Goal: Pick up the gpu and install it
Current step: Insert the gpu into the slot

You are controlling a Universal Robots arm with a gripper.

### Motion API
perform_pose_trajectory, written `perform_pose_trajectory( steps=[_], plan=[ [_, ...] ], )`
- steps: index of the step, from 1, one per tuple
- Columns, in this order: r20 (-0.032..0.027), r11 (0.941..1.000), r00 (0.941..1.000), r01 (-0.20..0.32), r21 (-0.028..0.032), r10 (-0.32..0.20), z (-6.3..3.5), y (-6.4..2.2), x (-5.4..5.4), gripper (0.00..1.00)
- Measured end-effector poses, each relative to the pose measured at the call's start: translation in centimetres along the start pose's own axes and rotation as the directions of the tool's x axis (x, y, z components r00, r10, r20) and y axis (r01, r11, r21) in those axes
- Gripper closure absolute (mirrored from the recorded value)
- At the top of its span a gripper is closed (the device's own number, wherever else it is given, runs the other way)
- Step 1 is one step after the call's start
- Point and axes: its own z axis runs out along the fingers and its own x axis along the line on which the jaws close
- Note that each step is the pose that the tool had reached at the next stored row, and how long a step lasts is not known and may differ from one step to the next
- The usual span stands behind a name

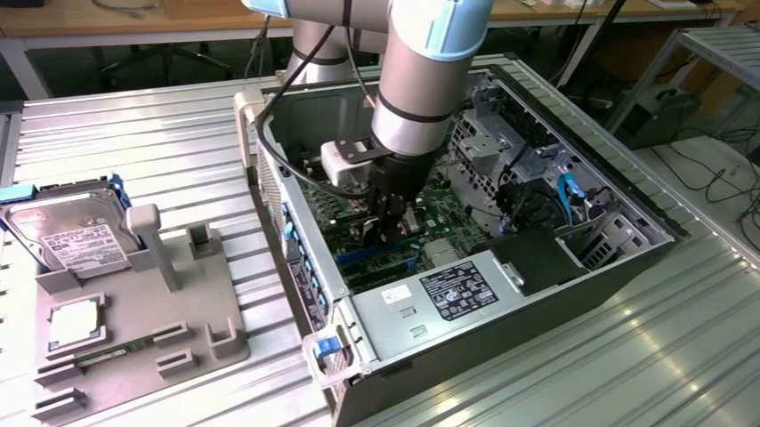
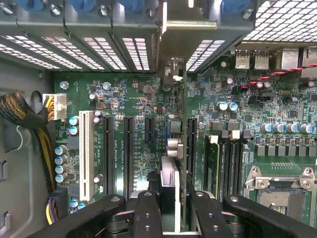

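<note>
The arm is reaching down into the open computer case (image 1: 499, 222), and the pincer (image 2: 171, 208) is closed on the gpu (image 2: 174, 163), gripping the card edge-on between its black fingers (image 2: 148, 213). The gpu stands upright over the green motherboard (image 2: 148, 104), lined up among the long black expansion slots (image 2: 128, 153) beside the white slot (image 2: 85, 153). Outside the case, a hard drive (image 1: 71, 236) sits in a grey holder (image 1: 142, 338) on the tabletop (image 1: 155, 142).
</note>
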Motion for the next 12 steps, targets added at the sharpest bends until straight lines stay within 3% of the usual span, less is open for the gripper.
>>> perform_pose_trajectory(
  steps=[4,12],
  plan=[
    [0.0002,1.0000,1.0000,-0.001,-0.0044,0.001,-0.01,-0.08,0.00,0.72],
    [0.0002,1.0000,1.0000,-0.001,-0.0049,0.001,-0.20,-0.12,0.00,0.72]
  ],
)
